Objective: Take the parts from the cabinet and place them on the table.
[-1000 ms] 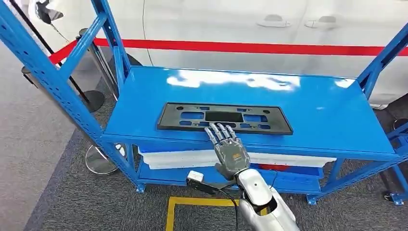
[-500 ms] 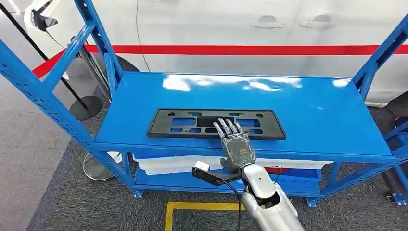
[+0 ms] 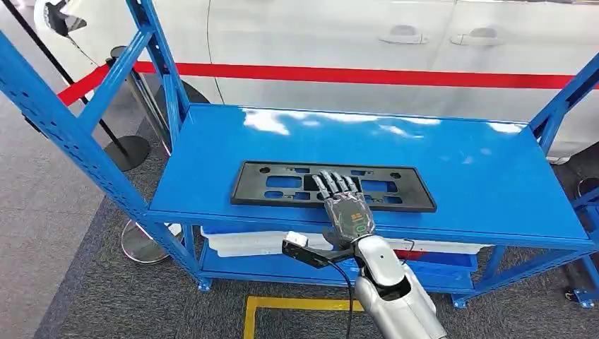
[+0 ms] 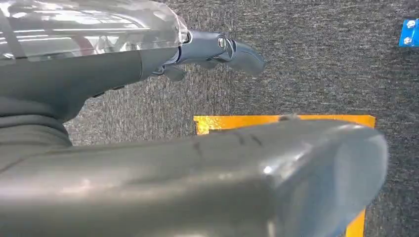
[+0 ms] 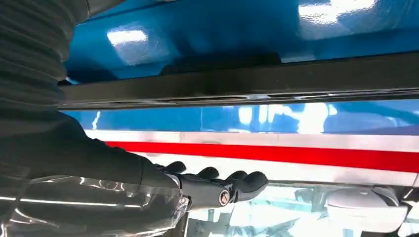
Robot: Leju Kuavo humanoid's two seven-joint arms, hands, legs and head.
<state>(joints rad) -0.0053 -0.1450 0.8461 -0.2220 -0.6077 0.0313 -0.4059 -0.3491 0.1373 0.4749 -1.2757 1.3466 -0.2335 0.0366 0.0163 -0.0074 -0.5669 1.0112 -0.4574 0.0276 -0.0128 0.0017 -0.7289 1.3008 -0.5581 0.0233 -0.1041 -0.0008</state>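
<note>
Nearest, yellow floor tape (image 3: 297, 307) marks grey carpet (image 3: 141, 296), and the right hand (image 3: 345, 205) reaches over the shelf edge, fingers (image 3: 332, 185) spread flat above the black plate frame (image 3: 282, 185), gripping nothing; whether they touch it cannot be told. White trays (image 3: 240, 240) sit beneath the blue shelf (image 3: 459, 169), whose glossy top carries the frame, a long slotted panel lying flat near the front edge. Beyond stand a stanchion (image 3: 127, 148) and a white car (image 3: 318, 42) behind a red barrier belt; the left hand (image 4: 217, 49) hangs over carpet, fingers loosely extended, holding nothing.

My right hand (image 3: 345, 209) covers the middle of the black plate (image 3: 282, 185), so contact beneath my fingers cannot be judged. The shelf's (image 3: 212, 141) right end and the white car (image 3: 318, 35) run off frame.
</note>
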